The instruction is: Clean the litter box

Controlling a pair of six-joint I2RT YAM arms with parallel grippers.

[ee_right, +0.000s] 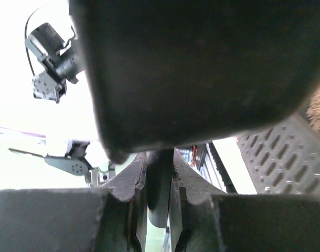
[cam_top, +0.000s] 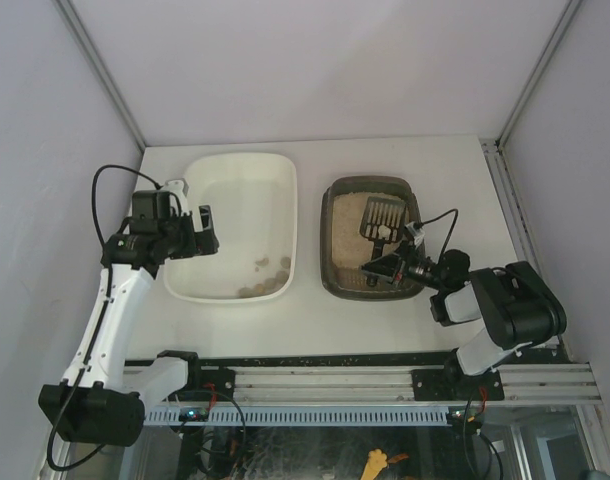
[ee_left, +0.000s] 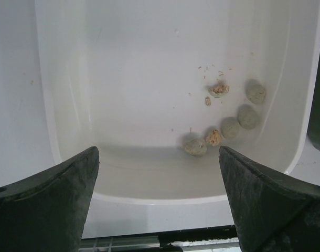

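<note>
1. Right of the desk (cam_top: 310, 325) middle, at 3 o'clock from the cream-white tub (cam_top: 235, 200): litter box (cam_top: 326, 245), dark grey-brown with rounded corners, holding beige sandy litter (cam_top: 345, 225). Just beside the tub, with a narrow strip of desk between them.
2. Inside the box, toward its 12 o'clock end: black slotted scoop (cam_top: 381, 215), blade over the litter, handle running back toward 6 o'clock.
3. At the box's 6 o'clock rim: right gripper (cam_top: 383, 266), clamped on the scoop's handle. Up close in the wrist view, fingers (ee_right: 123, 184) pressed together on either side of the thin dark handle, with the dark blade looming at 12 o'clock.
4. At the tub's 9 o'clock side: left gripper (ee_left: 159, 157), spread wide and holding nothing, hovering over the rim and looking into the tub. Both dark fingers (ee_left: 55, 199) well apart at the lower corners of the wrist view.
5. On the tub floor, toward 5 o'clock in the overhead view: a small cluster of grey and tan clumps (ee_left: 231, 126), close together near the corner, with a few loose grains beside them.
</note>
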